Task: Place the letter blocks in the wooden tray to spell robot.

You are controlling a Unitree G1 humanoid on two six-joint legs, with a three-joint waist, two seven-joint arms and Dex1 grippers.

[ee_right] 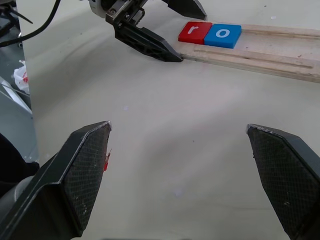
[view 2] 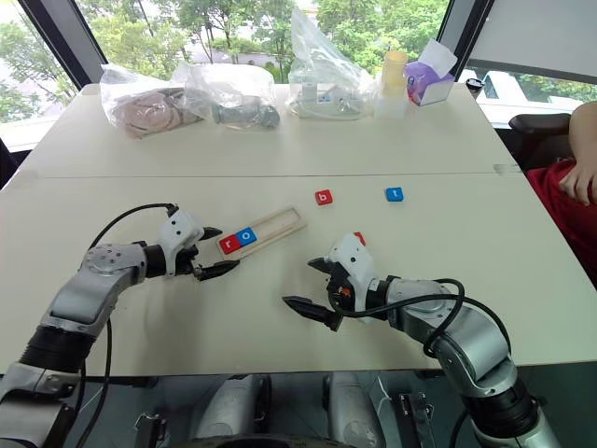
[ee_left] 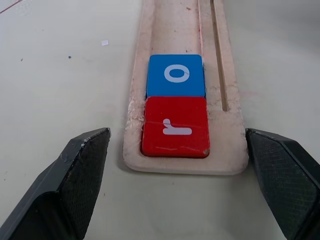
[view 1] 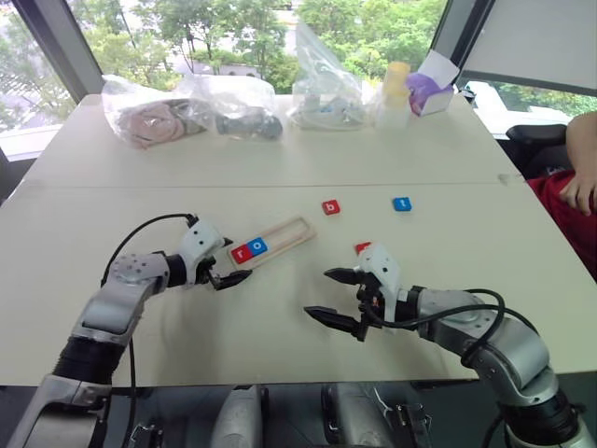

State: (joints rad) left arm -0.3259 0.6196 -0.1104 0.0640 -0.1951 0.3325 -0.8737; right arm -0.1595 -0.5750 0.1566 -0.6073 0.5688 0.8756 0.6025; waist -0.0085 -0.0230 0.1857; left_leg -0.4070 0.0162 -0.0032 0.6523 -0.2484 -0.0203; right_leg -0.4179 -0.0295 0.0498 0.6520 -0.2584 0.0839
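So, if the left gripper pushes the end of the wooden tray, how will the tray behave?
The wooden tray looks thin and light, so it would probably slide over the smooth table and not tip. It is long and narrow, so a push off centre may turn it. The r block and o block lie loose inside and might shift.

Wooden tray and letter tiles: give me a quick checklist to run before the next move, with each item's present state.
1. Long light-wood tray flat on the table: ok.
2. Red square "r" tile at the tray's end: ok.
3. Blue square "o" tile touching it, second in the tray: ok.
4. Red "b" tile in the tray: not ok, loose on the table.
5. Blue "t" tile placed: not ok, on the table.
6. Left claw and right claw open, empty: ok.
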